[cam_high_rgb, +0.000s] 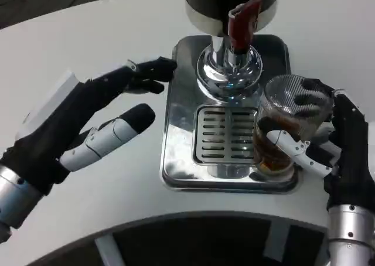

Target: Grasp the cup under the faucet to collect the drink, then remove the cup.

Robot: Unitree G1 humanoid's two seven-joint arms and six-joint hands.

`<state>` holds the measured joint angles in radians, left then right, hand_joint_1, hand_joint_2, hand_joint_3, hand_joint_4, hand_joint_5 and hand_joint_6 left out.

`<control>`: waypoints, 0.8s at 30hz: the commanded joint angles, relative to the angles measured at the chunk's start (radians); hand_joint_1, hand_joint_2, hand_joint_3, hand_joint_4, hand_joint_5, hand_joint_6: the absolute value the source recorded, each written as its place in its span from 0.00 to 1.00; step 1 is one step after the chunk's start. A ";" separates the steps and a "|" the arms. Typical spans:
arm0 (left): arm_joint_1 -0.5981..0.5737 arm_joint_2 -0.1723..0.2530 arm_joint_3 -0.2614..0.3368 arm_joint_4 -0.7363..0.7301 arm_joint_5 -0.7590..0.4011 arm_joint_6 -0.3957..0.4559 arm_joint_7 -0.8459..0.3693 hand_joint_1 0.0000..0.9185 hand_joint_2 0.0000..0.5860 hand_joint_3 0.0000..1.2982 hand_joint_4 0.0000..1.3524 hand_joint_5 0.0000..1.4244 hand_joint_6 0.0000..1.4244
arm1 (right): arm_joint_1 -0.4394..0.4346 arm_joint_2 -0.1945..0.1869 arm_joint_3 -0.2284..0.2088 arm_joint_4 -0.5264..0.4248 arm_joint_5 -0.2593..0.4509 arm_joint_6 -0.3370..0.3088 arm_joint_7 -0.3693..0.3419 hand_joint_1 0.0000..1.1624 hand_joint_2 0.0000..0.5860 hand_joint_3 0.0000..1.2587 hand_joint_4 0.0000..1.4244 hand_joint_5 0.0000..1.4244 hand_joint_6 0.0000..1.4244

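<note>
Counter (88, 37) edge curves dark along the bottom of my view, just below both wrists. My right hand (334, 143) grips the cup (281, 131) (brown drink in its lower part) at the right front corner of the steel drip tray (176, 137), off to the side of the faucet (228, 67). My left hand (88, 125) hangs spread, holding nothing, its fingertips above the tray's left rim. Beyond, the red lever (243, 21) stands on the dispenser (231, 2); bare white counter opens far left.
</note>
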<state>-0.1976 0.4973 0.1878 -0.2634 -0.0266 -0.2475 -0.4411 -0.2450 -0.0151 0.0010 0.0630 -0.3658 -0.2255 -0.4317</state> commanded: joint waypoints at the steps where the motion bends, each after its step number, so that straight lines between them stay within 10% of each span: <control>1: 0.032 0.011 -0.004 0.009 0.019 -0.010 0.007 0.00 0.21 0.22 0.20 0.21 0.17 | 0.035 0.003 0.000 -0.071 0.005 0.005 0.015 0.80 0.26 0.58 0.63 0.80 0.78; 24: -0.020 0.054 -0.051 0.125 0.156 -0.033 0.029 0.00 0.22 0.19 0.15 0.16 0.13 | 0.213 0.032 0.051 -0.315 -0.003 0.013 0.097 0.79 0.24 0.62 0.66 0.83 0.85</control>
<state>-0.2223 0.5378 0.1408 -0.1582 0.1220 -0.2653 -0.4236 -0.0550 0.0033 0.0351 -0.2128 -0.3663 -0.1919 -0.3389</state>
